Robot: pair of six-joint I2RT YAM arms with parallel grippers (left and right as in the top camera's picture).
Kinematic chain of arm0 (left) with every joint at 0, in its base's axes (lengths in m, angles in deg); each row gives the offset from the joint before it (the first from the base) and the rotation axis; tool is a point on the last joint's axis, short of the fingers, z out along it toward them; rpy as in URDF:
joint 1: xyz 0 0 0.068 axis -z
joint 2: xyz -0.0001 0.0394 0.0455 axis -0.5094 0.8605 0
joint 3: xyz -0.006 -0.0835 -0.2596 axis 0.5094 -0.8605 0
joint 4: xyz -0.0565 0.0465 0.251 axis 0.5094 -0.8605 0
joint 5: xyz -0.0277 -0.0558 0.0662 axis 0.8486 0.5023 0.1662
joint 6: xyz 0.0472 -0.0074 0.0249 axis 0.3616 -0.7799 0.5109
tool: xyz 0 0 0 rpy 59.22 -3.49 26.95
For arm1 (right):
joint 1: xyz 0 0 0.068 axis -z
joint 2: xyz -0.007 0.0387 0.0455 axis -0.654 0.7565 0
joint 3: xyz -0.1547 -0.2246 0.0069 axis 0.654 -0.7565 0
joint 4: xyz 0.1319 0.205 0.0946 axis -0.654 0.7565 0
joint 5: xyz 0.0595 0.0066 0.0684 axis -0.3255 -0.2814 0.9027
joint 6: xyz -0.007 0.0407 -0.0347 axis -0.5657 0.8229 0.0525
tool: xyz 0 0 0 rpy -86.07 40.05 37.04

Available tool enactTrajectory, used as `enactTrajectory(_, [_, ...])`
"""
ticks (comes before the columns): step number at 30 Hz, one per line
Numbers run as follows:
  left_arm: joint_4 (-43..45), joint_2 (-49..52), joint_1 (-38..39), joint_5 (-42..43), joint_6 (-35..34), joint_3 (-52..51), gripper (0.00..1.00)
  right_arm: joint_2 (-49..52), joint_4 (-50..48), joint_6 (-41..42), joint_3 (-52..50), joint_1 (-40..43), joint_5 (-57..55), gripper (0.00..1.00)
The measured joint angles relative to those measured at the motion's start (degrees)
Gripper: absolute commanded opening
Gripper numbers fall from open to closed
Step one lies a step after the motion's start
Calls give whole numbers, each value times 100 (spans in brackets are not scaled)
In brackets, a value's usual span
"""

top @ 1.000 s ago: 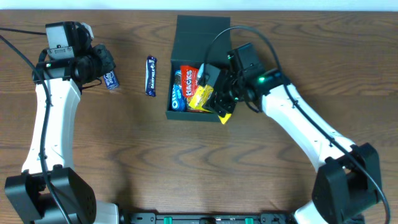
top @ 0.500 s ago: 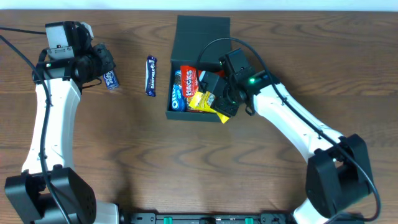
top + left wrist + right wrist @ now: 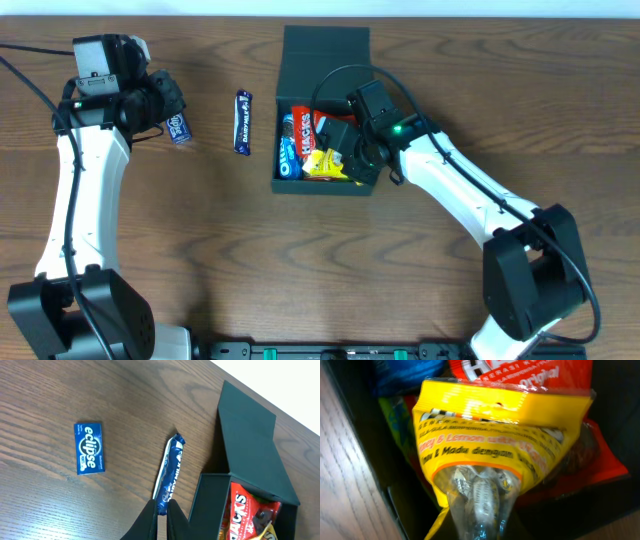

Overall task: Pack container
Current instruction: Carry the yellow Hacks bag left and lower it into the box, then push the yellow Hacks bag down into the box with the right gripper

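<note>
Right gripper: clamped on the yellow packet by its tail, so you can tuck it inside the container;
Left gripper: fingers together, empty; you're poised to the left of the chocolate bar

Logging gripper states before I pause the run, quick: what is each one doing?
Left gripper: closed, empty.
Right gripper: closed on the yellow candy bag.

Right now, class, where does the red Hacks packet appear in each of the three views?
Overhead: red Hacks packet, upper middle, inside the container.
Left wrist: bottom right corner, inside the container.
Right wrist: top edge, behind the yellow packet.
Shared landmark: the container's dark walls.
</note>
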Motion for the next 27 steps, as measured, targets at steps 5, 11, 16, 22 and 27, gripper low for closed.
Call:
enactTrajectory(5, [-2,0,0,0,0,0,9,2,-31,-7,9,-2,-15,1])
enactTrajectory(11, [0,0,-2,0,0,0,10,-83,-404,-9,170,-2,275,1])
enactTrajectory(16, [13,0,0,0,0,0,10,-157,-439,-133,227,11,1388,1])
enactTrajectory(22, [31,0,0,0,0,0,10,-157,-61,-476,227,168,1805,1])
enactTrajectory(27, [61,0,0,0,0,0,12,-142,-48,-619,227,564,1897,1])
